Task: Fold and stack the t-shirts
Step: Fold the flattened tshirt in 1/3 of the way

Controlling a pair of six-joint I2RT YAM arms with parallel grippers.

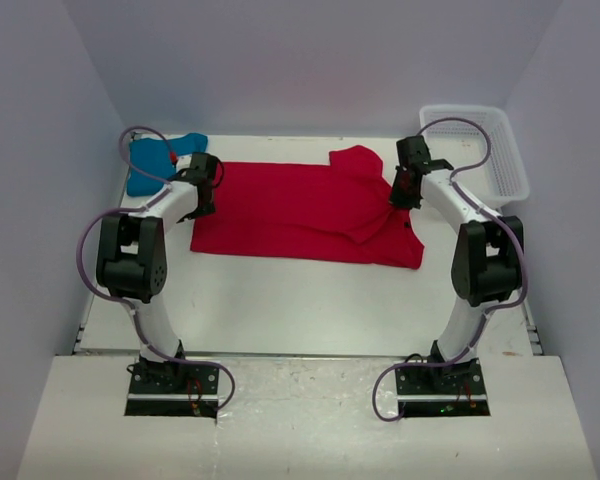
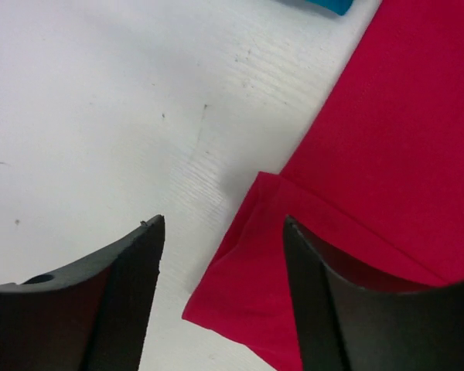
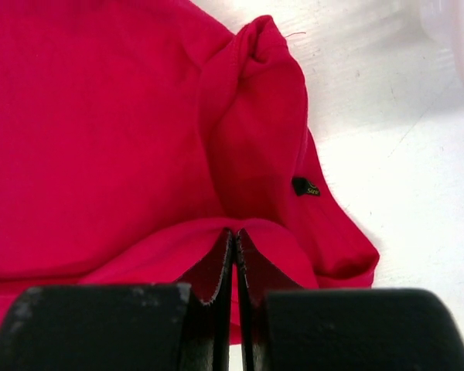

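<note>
Matte black, the left gripper (image 2: 223, 224) hangs with its two wedge-shaped fingers (image 2: 131, 286) spread apart, gripping nothing, over a doubled-over corner of the red t-shirt (image 2: 387, 139) where it meets the white table (image 2: 100, 116), a faintly grained, speckled surface. On the other side the right gripper (image 3: 234, 232) has its fingers pressed flat together, with a ridge of the soft red cloth drawn up into their tips. Just beyond that pinch a sleeve lies bunched into a rounded roll, a small black label (image 3: 305, 187) at its edge. Seen from above, the red t-shirt lies spread across the middle of the table between the two arms, roughly rectangular and mostly smooth, with a flap folded over at its right end. At the far left the teal-blue t-shirt (image 1: 150, 165) lies folded in a flat bundle; at the far right stands a white mesh basket (image 1: 490, 150)
</note>
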